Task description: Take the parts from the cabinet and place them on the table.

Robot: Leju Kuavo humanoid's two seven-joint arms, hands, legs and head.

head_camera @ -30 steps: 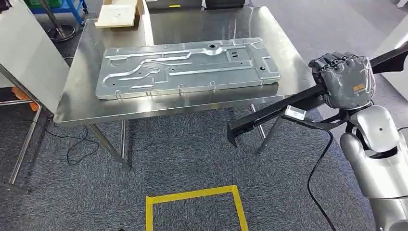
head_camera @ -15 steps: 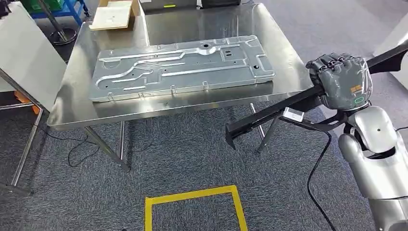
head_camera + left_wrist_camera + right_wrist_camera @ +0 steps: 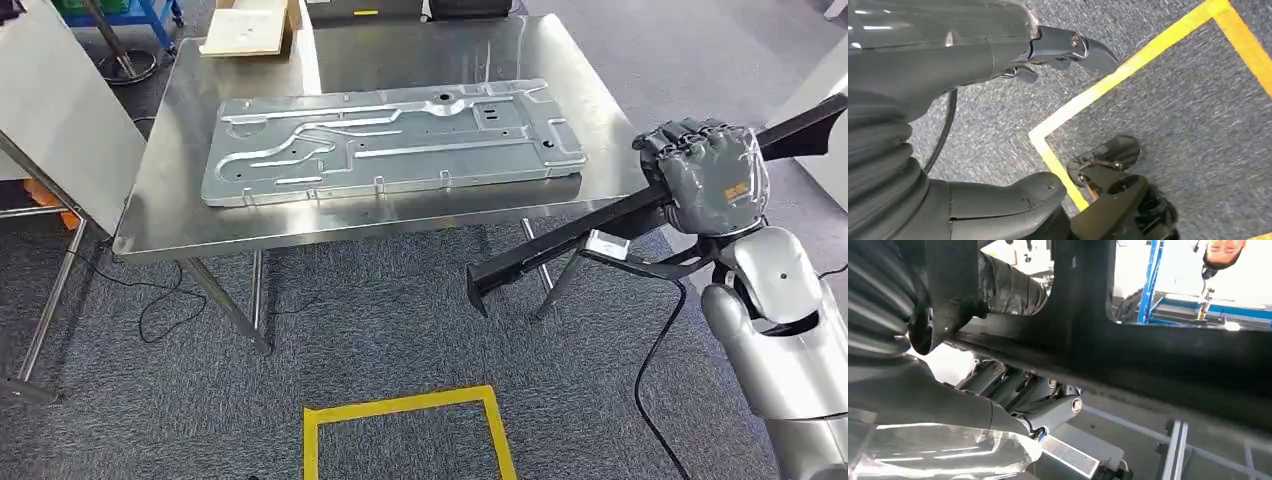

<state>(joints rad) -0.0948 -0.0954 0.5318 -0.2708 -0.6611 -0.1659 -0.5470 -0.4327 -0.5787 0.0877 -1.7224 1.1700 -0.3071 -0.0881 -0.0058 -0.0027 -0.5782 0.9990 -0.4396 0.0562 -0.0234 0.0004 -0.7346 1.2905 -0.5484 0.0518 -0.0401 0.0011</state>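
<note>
Nearest, the yellow tape square on the grey carpet (image 3: pixel 405 430) lies at the robot's feet. The left hand (image 3: pixel 998 125) hangs over that carpet with thumb and fingers apart and nothing between them.

On the right, the right hand (image 3: pixel 708 175) is wrapped around a long black angular metal bar (image 3: pixel 560 240), gripping it roughly mid-length. One end juts down and left below the table's edge; the other runs out past the hand to the picture's right side. In the right wrist view the fingers curl under the bar's dark profile, though that view is dim and exactly how they seat is hard to read.

The bar looks stiff and probably weighty for its length, so it will lever about the hand; a hold near its middle suits it, and the smooth painted faces may slip.

Beyond stands the shiny stainless-steel table (image 3: pixel 160 225), bearing a large flat grey stamped sheet-metal panel (image 3: pixel 390 140) lying across its middle. A pale wooden board (image 3: pixel 250 30) sits at the far corner.
</note>
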